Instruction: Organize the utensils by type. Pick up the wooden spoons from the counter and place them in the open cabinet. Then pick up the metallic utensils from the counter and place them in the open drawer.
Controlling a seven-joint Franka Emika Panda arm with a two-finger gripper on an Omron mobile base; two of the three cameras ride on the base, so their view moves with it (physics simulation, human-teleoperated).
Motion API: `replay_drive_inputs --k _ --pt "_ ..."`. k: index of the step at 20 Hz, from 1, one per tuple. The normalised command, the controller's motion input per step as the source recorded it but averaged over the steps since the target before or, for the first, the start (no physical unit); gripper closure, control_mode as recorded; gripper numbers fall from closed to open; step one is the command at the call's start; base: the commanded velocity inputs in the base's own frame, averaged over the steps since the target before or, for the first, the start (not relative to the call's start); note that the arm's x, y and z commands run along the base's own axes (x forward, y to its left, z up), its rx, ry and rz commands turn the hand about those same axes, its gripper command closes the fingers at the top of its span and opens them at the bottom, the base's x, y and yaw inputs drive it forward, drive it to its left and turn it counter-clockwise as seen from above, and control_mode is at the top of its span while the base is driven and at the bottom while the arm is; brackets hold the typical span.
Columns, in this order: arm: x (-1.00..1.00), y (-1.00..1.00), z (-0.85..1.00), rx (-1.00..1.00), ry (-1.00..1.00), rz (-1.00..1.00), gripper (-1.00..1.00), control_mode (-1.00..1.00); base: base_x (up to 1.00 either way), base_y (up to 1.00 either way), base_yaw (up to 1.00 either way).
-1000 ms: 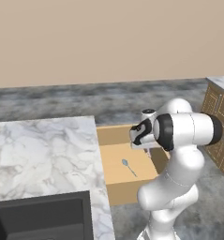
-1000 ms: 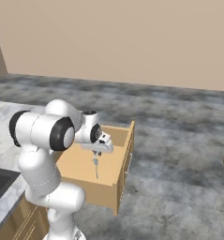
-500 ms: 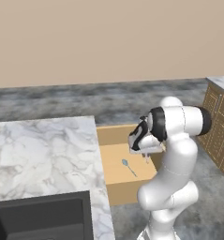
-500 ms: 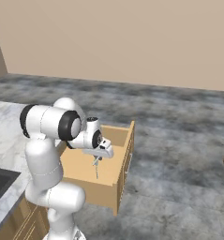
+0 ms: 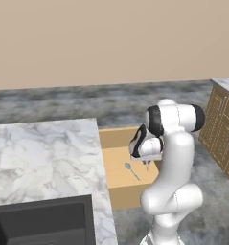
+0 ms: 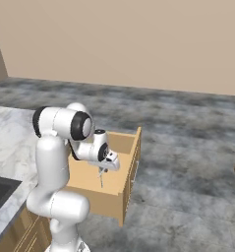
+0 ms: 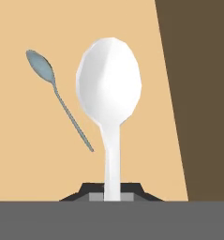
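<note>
So the gripper (image 7: 111,197) is clamped tight on the handle of the whitish spoon (image 7: 109,89), bowl pointing away from the hand, hanging over the open drawer (image 5: 117,139). The bluish spoon (image 7: 55,91) already lies flat on the drawer floor, just beside the held one in the hand view and not touching it. The drawer sticks out from the end of the desk (image 5: 44,153), whose marble top is next to a dark sink (image 5: 39,225) in the near corner. A wooden cabinet (image 5: 223,124) stands well apart on the far side of the grey floor (image 6: 188,147). Nothing sits between the spoon and the drawer floor. Compared with a second ago, the arm has folded upright and the hand has dropped lower into the drawer, grip unchanged.
</note>
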Motion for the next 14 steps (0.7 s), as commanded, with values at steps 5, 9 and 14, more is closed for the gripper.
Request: replay_drive_inputs --k 5,9,14 --pt "0.20 0.03 -0.35 0.04 0.00 0.00 1.00 -1.00 0.00 0.00 0.00" --pt "0.23 0.03 -0.32 0.01 0.00 0.00 1.00 -1.00 0.00 0.00 0.00" --pt "0.22 0.00 -0.35 0.01 0.00 0.00 1.00 -1.00 0.00 0.00 0.00"
